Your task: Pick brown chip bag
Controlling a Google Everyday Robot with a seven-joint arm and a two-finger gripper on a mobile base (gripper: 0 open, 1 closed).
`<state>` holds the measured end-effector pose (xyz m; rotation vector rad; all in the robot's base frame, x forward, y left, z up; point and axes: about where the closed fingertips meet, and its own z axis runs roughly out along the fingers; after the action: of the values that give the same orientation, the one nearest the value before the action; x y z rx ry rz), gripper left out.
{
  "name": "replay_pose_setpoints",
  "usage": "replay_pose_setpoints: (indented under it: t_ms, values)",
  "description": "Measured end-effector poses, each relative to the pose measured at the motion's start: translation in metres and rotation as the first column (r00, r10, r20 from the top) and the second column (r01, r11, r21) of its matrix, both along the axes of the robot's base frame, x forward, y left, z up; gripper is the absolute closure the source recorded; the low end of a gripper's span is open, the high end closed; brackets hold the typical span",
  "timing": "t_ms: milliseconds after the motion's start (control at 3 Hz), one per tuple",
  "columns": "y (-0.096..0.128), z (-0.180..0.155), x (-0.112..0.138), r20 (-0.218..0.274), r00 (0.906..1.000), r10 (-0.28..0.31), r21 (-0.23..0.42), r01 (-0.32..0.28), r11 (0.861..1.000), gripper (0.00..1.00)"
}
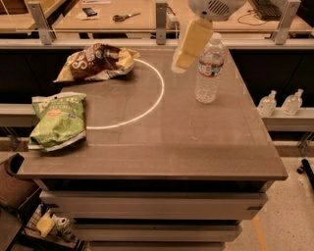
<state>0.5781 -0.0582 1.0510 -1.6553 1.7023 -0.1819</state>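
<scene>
Two chip bags and one water bottle [209, 68] on a brown table [196, 147]. Up high near the far edge, a pale yellow gripper [179, 62], hanging in the air under a round white arm part [216, 7]. Tilted, with its tip down and to the left. Touching nothing on the table. The gripper stands wide open. Not holding the bag.

Just to the right of the gripper, close beside it: the clear water bottle, standing up straight, white cap on top, label around the middle.

Well off to the left of the gripper, about as far back: the brown chip bag [95, 61]. Lying crinkled near the far left corner, white letters on dark brown, pale yellow at the edges. Bare table between it and the gripper.

Down and far to the left of the gripper, near the front left edge: the green chip bag [58, 120], lying flat, a little apart from the brown one.

Below the gripper and a bit left, a thin white curved line [159, 93] on the table top, bending round from beside the brown bag toward the green bag.

Far to the right of the gripper, off the table and lower down: two small clear bottles [267, 103] on a ledge.

Behind the gripper and to the left, another table with a pair of scissors [125, 17].
</scene>
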Motion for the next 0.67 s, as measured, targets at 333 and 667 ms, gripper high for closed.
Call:
replay_pose_setpoints:
  t_ms: [333, 667]
  values:
    - [0.008, -0.005, 0.015, 0.012, 0.9999, -0.010, 0.005, 0.010, 1.000, 0.00]
    - [0.025, -0.021, 0.051, 0.006, 1.0000, -0.008, -0.021, 0.008, 1.000, 0.00]
